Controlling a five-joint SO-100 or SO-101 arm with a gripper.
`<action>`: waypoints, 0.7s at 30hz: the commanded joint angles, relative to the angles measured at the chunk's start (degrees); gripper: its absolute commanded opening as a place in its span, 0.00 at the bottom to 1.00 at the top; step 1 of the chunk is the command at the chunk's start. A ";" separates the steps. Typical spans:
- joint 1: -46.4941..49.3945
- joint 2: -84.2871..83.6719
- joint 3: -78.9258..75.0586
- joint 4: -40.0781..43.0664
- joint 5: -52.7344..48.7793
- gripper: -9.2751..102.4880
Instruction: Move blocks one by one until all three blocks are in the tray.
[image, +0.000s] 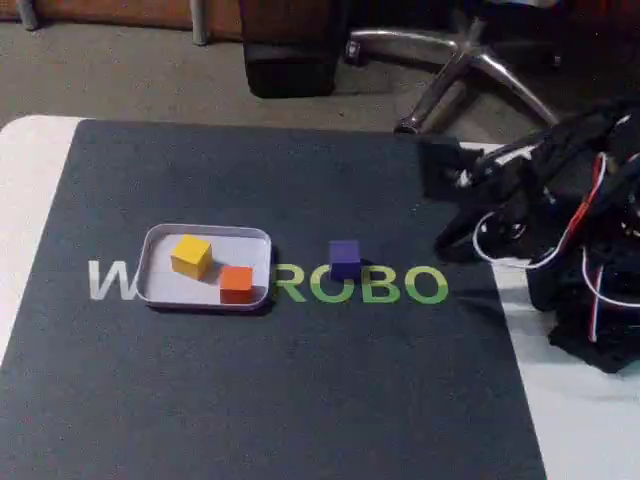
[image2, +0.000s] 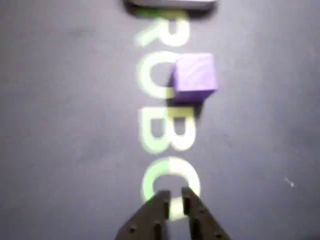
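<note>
The silvery-white tray (image: 160, 290) lies left of centre on the dark mat in the fixed view. Inside it sit the yellow block (image: 190, 255) and the orange-red block (image: 236, 282). The purple block (image: 344, 258) rests on the mat just right of the tray, on the green lettering. In the wrist view the purple block (image2: 195, 78) lies ahead of my gripper (image2: 174, 200), a good distance off and slightly to the right. The gripper's jaws are shut with nothing between them. A sliver of the tray (image2: 170, 4) shows at the top edge of the wrist view.
My black arm (image: 560, 230) with its red and white wires stands at the mat's right edge in the fixed view. Beyond the table's far edge are an office chair base (image: 470, 60) and a dark box (image: 290, 50) on the floor.
</note>
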 joint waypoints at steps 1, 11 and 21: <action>-0.79 -10.46 -9.84 1.76 1.23 0.07; -8.09 -51.77 -38.06 1.14 16.00 0.08; -5.89 -77.96 -51.33 -5.10 22.32 0.14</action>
